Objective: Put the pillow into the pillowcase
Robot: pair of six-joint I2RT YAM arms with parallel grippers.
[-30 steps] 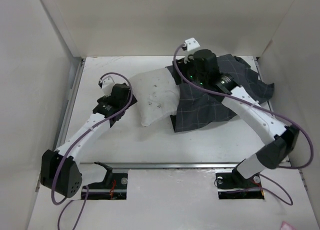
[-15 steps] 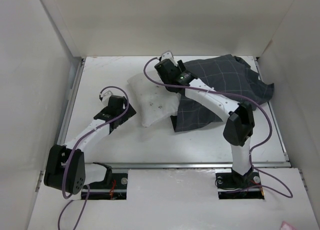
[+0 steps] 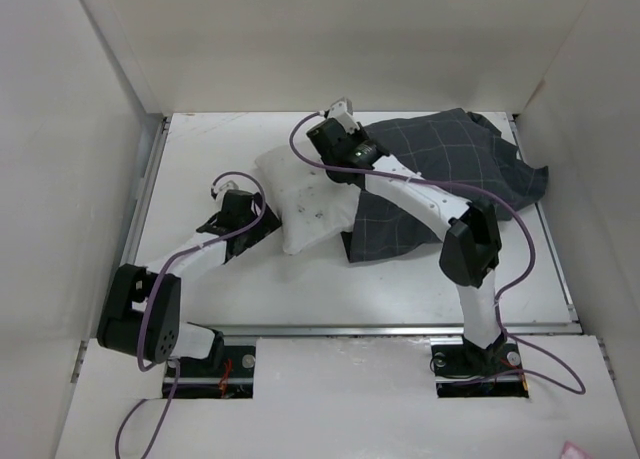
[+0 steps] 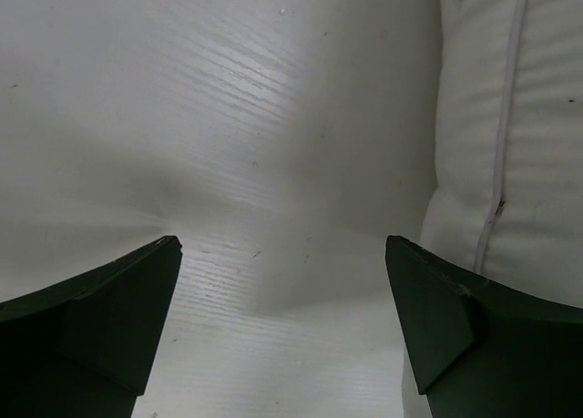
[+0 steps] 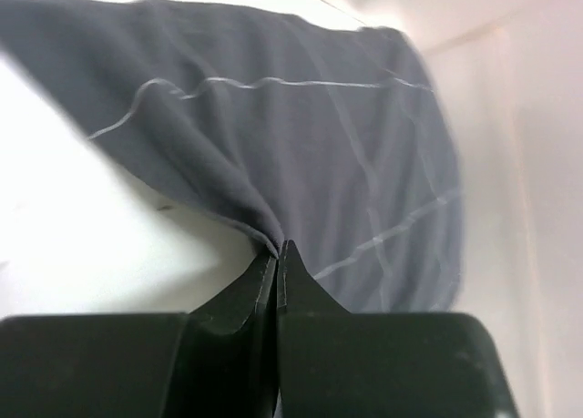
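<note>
Your right gripper (image 5: 278, 247) has its two fingers pressed together on a pucker of the pillowcase (image 3: 450, 159), pinching the dark gridded cloth at its edge where it meets the pillow (image 3: 305, 204) on the far side. The pillow lies near the middle of the table (image 3: 250, 279). Its left part is bare and its right part is covered by the pillowcase, but you cannot tell from these views whether it is inside the sack or only under it. Your left gripper (image 4: 282, 245) stands wide open and low over the table, just beside the pillow's near left edge. In the left wrist view only bare table shows between its fingers, and the pillow's piped seam runs past the right finger without lying in the gap. You have bare table to the left of the pillow and along the near strip in front of both things. The pillowcase spreads to the right, with one corner close to the table's right edge and its far side near the back wall (image 3: 350, 49).
</note>
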